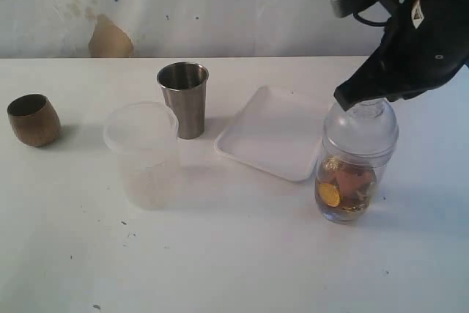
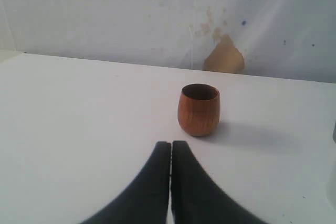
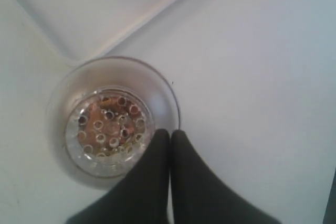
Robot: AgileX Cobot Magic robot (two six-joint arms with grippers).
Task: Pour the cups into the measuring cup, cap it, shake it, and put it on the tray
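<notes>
Pouring looks done: steel tumbler [image 1: 183, 99], wooden cup [image 1: 33, 119] and frosted cup [image 1: 143, 153] stand apart on the table [image 1: 234, 262], seemingly empty, with coin-like pieces in the bottom of the measuring cup [image 1: 348, 188]. Dome lid [image 1: 360, 126] is on it, and it stands on the table just beside the tray [image 1: 275, 133], not on it. Right gripper [image 3: 170, 132] has jaws pressed together, holding nothing, tips at the lid's rim; left gripper [image 2: 171, 144] is closed and empty near the wooden cup; shaking and traying probably remain.
</notes>
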